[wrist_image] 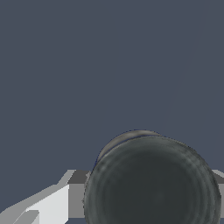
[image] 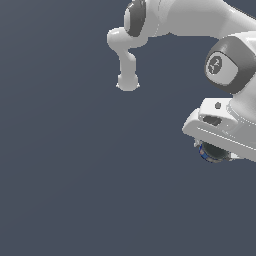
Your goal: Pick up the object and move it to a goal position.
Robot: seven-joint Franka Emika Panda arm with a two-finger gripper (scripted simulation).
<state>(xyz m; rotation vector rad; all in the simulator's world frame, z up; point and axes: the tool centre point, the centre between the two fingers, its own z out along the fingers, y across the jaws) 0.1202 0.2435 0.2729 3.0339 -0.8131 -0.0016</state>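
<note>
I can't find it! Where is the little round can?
The small, dark-ended round can sits low on the exterior view's right, tucked right under the white tool. In the wrist view it looms large between grey fingers.

White arm (image: 200,20), dark grey joint caps (image: 227,65)

The can (image: 212,152) sits directly under the end effector (image: 216,150), tucked against its underside, at the exterior view's right edge. The arm (image: 190,20) stretches above, across the upper right corner.
</note>
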